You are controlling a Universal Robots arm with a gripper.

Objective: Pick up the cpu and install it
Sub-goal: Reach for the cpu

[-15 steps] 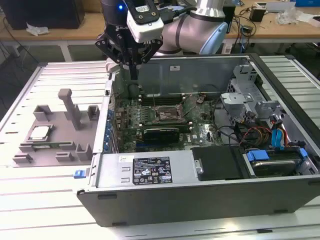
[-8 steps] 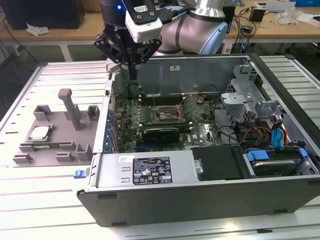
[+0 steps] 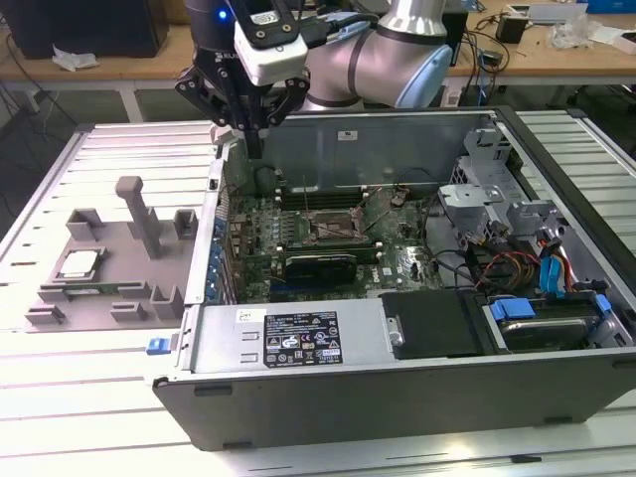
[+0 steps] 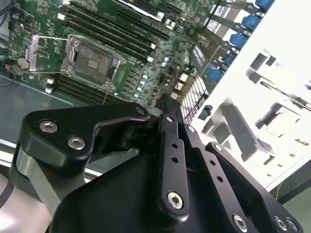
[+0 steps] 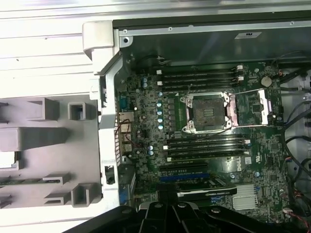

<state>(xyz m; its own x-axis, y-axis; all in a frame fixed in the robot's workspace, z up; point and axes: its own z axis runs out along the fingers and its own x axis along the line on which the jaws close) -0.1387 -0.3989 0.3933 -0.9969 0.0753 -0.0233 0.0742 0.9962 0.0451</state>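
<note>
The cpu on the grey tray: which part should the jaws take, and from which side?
Come straight down and pinch two opposite edges of the cpu. It lies flat, silvery plate up, in a seat of the grey tray, so probably only its thin rim offers a hold; a side approach would meet the tray's posts.

Cpu on tray, exterior view's left of case.

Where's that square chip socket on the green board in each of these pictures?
Exterior view: the socket sits mid-board inside the open case.
Second wrist view: the socket lies between the long memory slots.
First wrist view: the socket, again between the memory slots.
Shared landmark: the grey tray beside the case.
</note>
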